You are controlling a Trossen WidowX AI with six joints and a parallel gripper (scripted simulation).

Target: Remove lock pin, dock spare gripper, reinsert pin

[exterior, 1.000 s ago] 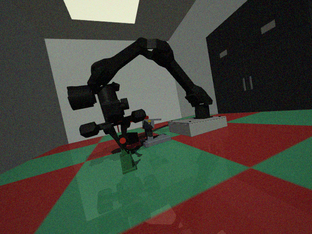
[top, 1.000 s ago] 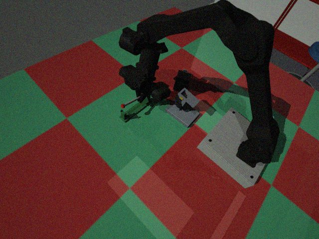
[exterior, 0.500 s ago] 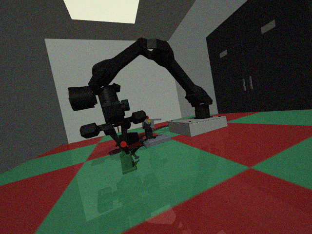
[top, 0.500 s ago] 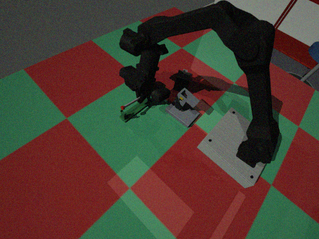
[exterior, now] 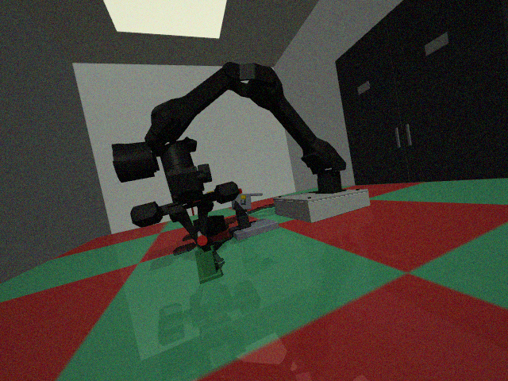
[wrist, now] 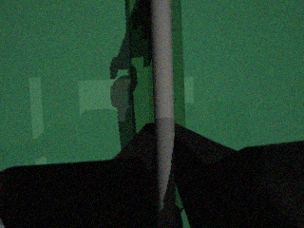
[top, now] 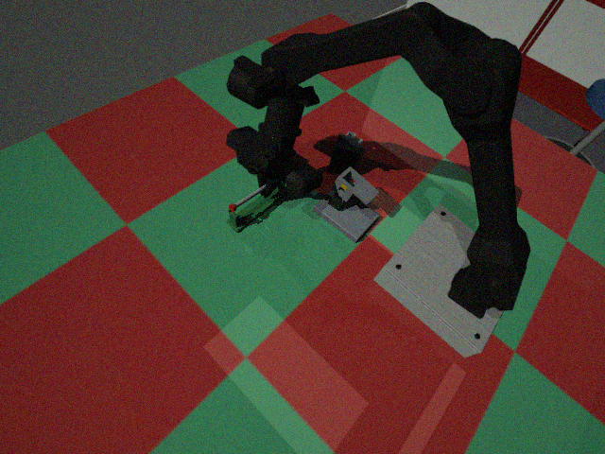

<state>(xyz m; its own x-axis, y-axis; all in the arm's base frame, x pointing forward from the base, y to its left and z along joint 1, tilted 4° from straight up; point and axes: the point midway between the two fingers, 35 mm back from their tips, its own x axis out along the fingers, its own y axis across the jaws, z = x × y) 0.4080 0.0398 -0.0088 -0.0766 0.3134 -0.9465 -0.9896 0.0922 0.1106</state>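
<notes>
My gripper is shut on the lock pin, a thin grey rod with a round red head. The pin lies roughly level just over a narrow green tray; whether they touch is unclear. The pin's far end is hidden by the fingers. The mount stands nearby, with a grey base and a raised grey socket with a yellow mark. The dark spare gripper sits beyond the mount.
The arm's grey base plate lies on the mount's other side from the green tray. The mount stands close to my gripper, and the arm arches high over this area. Dark shadows and reflections cross the checkered surface.
</notes>
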